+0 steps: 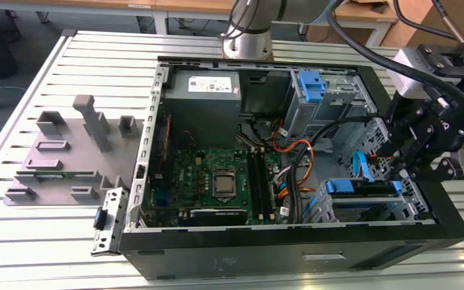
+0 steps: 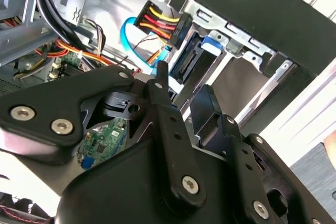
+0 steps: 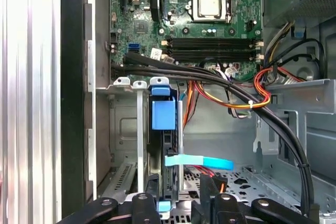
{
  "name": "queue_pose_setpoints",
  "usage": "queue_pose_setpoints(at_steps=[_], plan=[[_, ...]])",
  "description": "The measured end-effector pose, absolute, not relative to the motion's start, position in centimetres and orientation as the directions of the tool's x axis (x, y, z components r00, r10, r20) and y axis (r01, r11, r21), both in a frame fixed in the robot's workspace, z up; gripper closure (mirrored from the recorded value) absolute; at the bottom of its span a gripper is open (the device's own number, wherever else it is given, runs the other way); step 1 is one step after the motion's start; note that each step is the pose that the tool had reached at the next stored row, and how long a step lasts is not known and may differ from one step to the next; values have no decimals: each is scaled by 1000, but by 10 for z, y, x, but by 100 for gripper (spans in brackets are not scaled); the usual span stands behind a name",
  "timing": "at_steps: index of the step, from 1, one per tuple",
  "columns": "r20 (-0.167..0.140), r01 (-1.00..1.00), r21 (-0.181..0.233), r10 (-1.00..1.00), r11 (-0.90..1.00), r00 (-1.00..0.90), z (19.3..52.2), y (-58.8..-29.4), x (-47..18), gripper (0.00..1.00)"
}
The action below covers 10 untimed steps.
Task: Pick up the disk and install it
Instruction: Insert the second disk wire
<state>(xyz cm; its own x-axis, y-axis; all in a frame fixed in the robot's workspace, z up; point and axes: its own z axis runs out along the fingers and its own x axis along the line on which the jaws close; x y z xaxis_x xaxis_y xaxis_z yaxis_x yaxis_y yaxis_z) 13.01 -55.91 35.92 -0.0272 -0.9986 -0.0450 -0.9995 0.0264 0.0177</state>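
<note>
Slatted metal table (image 1: 313,266) under open computer case (image 1: 296,244)

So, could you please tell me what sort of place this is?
Probably a robotics lab or test bench: an open computer case lies on a slotted metal table, beside a grey parts fixture, with desks behind.

Open black PC case (image 1: 296,254) lying on the slatted metal counter (image 1: 95,54). Inside: green motherboard (image 1: 215,181), grey power-supply box (image 1: 203,87) at the far end, orange/black cable bundle (image 1: 296,151), bare blue bracket (image 1: 311,84) in the upper bay. Grey plastic fixture (image 1: 67,154) on the counter at the exterior view's left.
</note>
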Motion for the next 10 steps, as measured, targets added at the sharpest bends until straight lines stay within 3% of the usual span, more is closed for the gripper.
queue_pose_setpoints(at_steps=[10], plan=[[-45, -999, 18, -999, 26, -27, 356, -558, 140, 56]])
